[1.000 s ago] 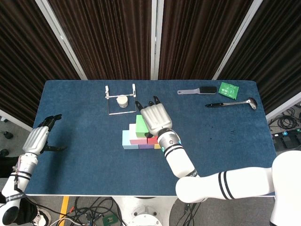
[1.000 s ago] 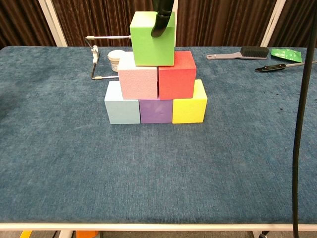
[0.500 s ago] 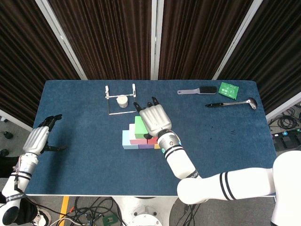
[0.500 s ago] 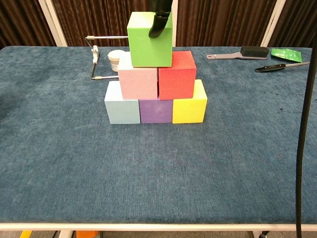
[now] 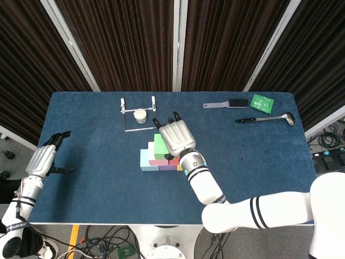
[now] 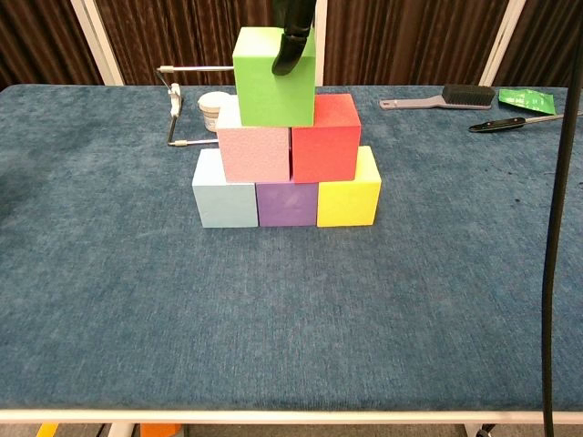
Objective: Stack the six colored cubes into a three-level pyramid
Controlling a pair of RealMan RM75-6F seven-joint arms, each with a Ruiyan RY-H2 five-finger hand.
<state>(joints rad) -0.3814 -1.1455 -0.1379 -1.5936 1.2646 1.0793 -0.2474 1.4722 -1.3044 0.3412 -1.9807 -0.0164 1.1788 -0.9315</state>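
Observation:
The green cube (image 6: 270, 80) tops the stack, sitting mostly over the pink cube (image 6: 255, 151) and partly over the red cube (image 6: 325, 138). Under them stand the light blue cube (image 6: 225, 192), purple cube (image 6: 287, 204) and yellow cube (image 6: 349, 194) in a row. My right hand (image 5: 175, 136) covers the stack from above and grips the green cube (image 5: 159, 144); one dark fingertip (image 6: 291, 44) lies on its front face. My left hand (image 5: 44, 159) hovers over the table's left edge, fingers apart, holding nothing.
A wire rack (image 5: 138, 110) and a small white jar (image 5: 140, 116) stand just behind the stack. A brush (image 5: 229, 103), a green packet (image 5: 262, 102) and a ladle (image 5: 267, 118) lie at the back right. A black cable (image 6: 556, 228) hangs at the chest view's right.
My right hand has shifted the green cube slightly left. The left hand has not moved.

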